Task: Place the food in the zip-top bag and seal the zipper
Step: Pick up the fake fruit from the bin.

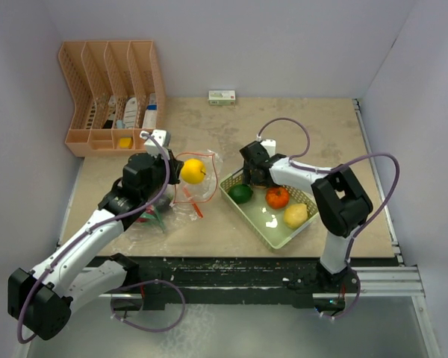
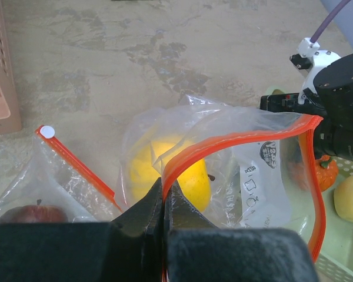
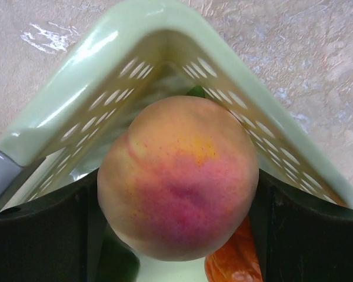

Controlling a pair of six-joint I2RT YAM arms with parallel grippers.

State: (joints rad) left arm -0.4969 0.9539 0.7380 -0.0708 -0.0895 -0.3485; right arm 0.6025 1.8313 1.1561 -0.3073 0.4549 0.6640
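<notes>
Loading step: pinching orange-red zipper strip [image 2: 235, 140] of crinkly clear bag [image 2: 265, 176] in closed left gripper [image 2: 163, 197] (propping mouth open). Clasping round pink-orange plastic peach [image 3: 176, 170] in wide right gripper [image 3: 176, 226] over pale green tray [image 3: 65, 111]; next, carry into bag.

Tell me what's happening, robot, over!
Left gripper pinching zipper, bag mouth open. Right gripper holds peach over tray. Yellow fruit already bagged. Nothing blocks bag mouth.

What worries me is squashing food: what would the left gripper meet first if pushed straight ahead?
Probably the yellow fruit inside the zip-top bag, just beyond the left gripper pinching the zipper; depth is unclear.
</notes>
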